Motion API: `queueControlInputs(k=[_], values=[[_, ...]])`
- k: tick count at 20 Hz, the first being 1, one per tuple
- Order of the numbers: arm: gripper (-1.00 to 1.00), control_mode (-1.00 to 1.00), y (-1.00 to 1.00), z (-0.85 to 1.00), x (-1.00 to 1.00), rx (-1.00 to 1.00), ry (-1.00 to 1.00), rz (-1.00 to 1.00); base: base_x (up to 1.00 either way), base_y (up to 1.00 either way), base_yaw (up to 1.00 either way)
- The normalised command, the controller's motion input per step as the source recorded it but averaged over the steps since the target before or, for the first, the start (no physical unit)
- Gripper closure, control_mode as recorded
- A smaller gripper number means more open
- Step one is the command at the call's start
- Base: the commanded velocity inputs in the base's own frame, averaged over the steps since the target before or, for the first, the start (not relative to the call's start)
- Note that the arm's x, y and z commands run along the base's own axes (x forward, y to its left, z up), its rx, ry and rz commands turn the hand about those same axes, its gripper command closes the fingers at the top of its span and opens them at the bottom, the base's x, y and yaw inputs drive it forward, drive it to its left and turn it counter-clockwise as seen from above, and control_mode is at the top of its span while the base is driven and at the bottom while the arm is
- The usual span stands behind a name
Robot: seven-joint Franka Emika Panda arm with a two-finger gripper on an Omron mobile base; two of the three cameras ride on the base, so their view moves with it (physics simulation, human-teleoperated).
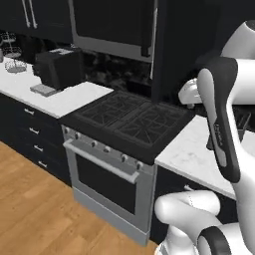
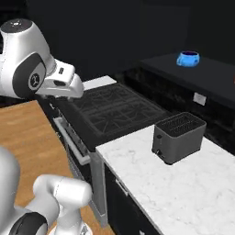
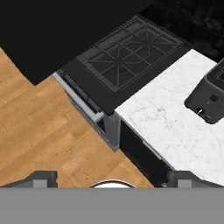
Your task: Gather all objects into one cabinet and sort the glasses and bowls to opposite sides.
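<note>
We've got the small blue bowl sitting upright on a dark ledge at the back right of the right base view, up behind the stove, and tbh we can't make out anything inside it, interior just reads dark. Something red, cut off by the picture's edge, is to its right on that ledge. Below and in front there's the dark grey toaster on the white marble counter, close to the counter's left end where it meets the black stovetop; lots of bare marble to the right and front of the toaster. Stovetop grates are bare too, oven front w/ its bar handle faces the wood floor, which is wide open. Left base view has another counter stretch left of the stove w/ a dark boxy appliance on it, and dark upper cabinets w/ white bar handles above. The pincer is spread wide, gripping nothing, hanging up high over the floor/counter edge, looking down. Bowl is well apart from it, way back beyond the toaster.
</note>
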Motion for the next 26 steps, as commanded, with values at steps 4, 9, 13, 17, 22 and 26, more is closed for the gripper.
queueControlInputs(k=[4, 9, 13, 17, 22, 26], values=[[-1.0, 1.0, 0.0, 0.0, 0.0, 0.0, 0.0, 0.0, -0.05, 0.0, 1.0], [-1.0, 1.0, 0.0, 0.0, 0.0, 0.0, 0.0, 0.0, -0.12, 0.05, 1.0], [-1.0, 1.0, 0.0, 0.0, 0.0, 0.0, 0.0, 0.0, -0.26, 0.15, 0.99], [-1.0, 1.0, 0.0, 0.0, 0.0, 0.0, 0.0, 0.0, -0.02, 0.9, 0.61], [-1.0, 1.0, 0.0, 0.0, 0.0, 0.0, 0.0, 0.0, 0.77, 1.0, 0.2], [-1.0, 1.0, 0.0, 0.0, 0.0, 0.0, 0.0, 0.0, 1.0, 1.0, 0.0]])
